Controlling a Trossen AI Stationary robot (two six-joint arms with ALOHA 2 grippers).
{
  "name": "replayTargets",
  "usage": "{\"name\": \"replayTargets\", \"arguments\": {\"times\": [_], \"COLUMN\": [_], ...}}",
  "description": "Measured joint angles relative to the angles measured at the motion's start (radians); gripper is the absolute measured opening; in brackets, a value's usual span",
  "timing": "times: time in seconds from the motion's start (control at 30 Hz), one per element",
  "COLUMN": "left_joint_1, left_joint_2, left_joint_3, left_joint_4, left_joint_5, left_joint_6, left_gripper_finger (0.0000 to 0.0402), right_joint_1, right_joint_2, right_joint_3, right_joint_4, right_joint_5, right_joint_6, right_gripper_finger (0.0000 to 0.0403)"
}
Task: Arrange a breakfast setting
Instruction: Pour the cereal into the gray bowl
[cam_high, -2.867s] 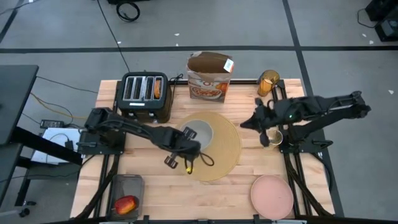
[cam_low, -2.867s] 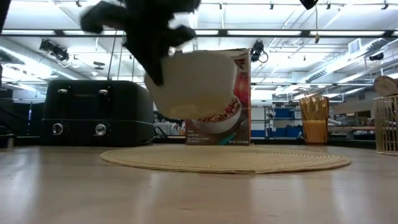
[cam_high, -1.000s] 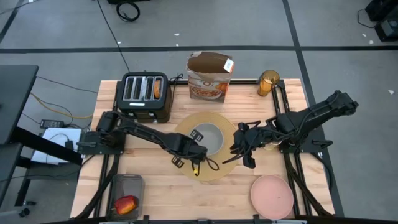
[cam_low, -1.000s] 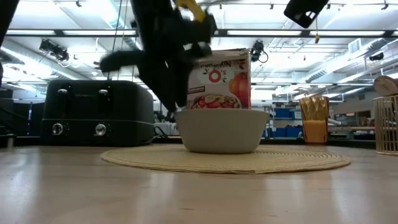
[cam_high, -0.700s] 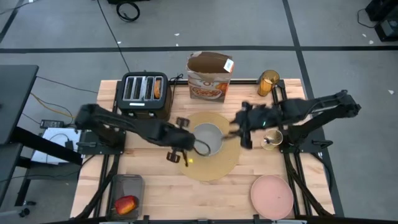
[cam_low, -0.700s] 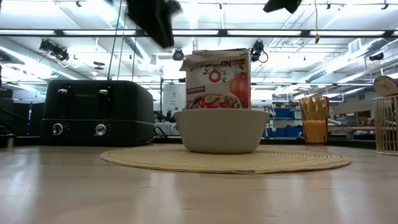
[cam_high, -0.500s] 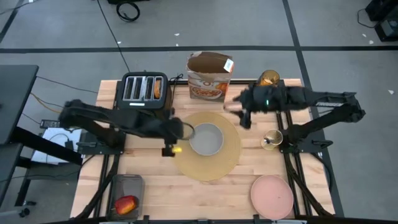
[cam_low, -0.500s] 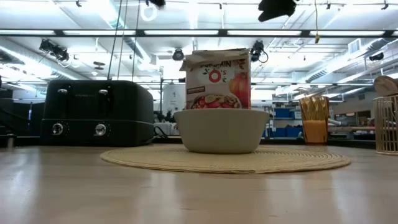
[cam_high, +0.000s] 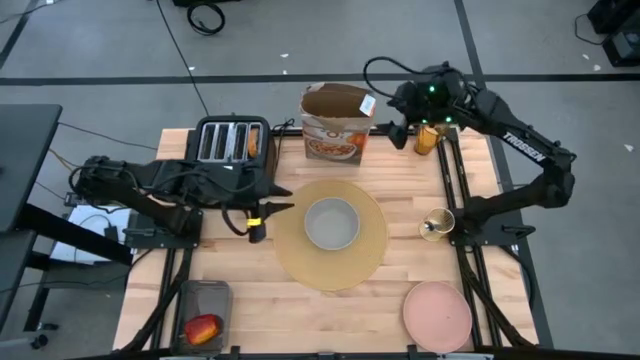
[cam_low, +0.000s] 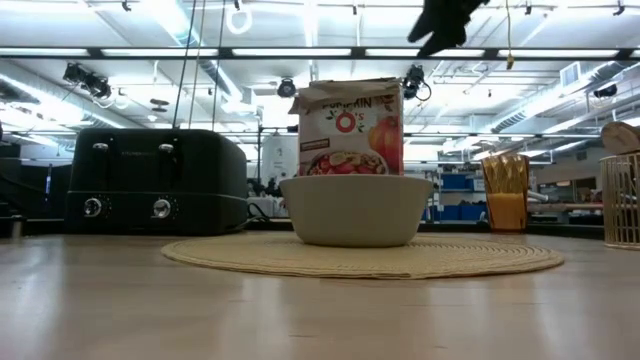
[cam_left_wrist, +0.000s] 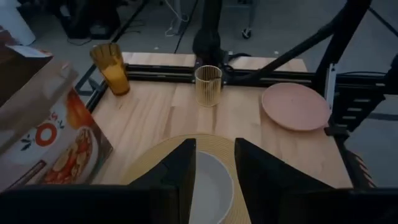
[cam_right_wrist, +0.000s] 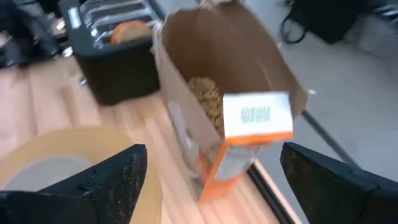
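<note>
The grey bowl (cam_high: 331, 222) stands on the round tan placemat (cam_high: 352, 265) at mid-table. My left gripper (cam_high: 262, 212) hovers left of the placemat, open and empty, pointing at the bowl (cam_left_wrist: 214, 180). My right gripper (cam_high: 395, 125) hangs high over the far edge, wide open, beside the open cereal box (cam_right_wrist: 230, 99). The pink plate (cam_high: 437, 315) lies at the near right. The amber glass (cam_high: 430, 135) stands at the far right. The apple (cam_high: 203, 328) rests in a dark tray at the near left. A bread round (cam_high: 253, 143) sticks out of the toaster (cam_high: 232, 152). A spoon stands in a wire cup (cam_high: 437, 224).
The cereal box (cam_high: 338, 122) stands at the far edge between the toaster and the amber glass, its top open. The wire cup stands just right of the placemat. Bare wood lies between the placemat's near edge and the pink plate, and left of the placemat.
My left gripper has drawn back from over the bowl toward the table's left edge. My right gripper has risen from the placemat's right rim and swung toward the far edge, up beside the cereal box. The bowl has come down onto the placemat, which has stayed put.
</note>
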Motion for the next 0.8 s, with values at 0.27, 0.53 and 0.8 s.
{"name": "replayTargets", "arguments": {"times": [0.27,0.53,0.8], "left_joint_1": [0.042,0.194,0.303], "left_joint_2": [0.005,0.006,0.059], "left_joint_3": [0.000,-0.001,-0.002], "left_joint_4": [0.063,0.200,0.258], "left_joint_5": [-0.073,-0.085,-0.075], "left_joint_6": [-0.020,-0.048,-0.114], "left_gripper_finger": [0.0119,0.0119,0.0119], "right_joint_1": [-0.184,-0.303,-0.321], "right_joint_2": [0.003,0.012,0.125], "right_joint_3": [-0.197,-0.456,-0.513], "right_joint_4": [0.072,0.493,0.735], "right_joint_5": [-0.153,-0.391,-0.572], "right_joint_6": [-0.209,-0.239,-0.224], "right_gripper_finger": [0.0397,0.0395,0.0399]}}
